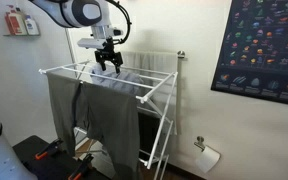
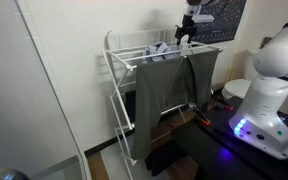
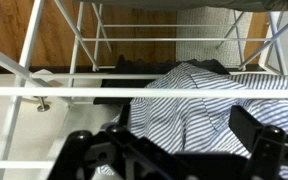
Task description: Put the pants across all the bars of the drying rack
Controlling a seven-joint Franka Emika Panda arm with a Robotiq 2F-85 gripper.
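The pants [image 1: 99, 120] hang over one long edge of the rack [image 1: 169, 118], while the gripper [image 1: 109, 66], spread and empty, hovers above a striped shirt [image 3: 204, 100] on the bars [image 3: 84, 91].

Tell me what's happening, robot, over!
Jaws open, empty, above the drying rack. Pants hanging off one side, not across all bars. Striped cloth lying on the bars, maybe in the way.
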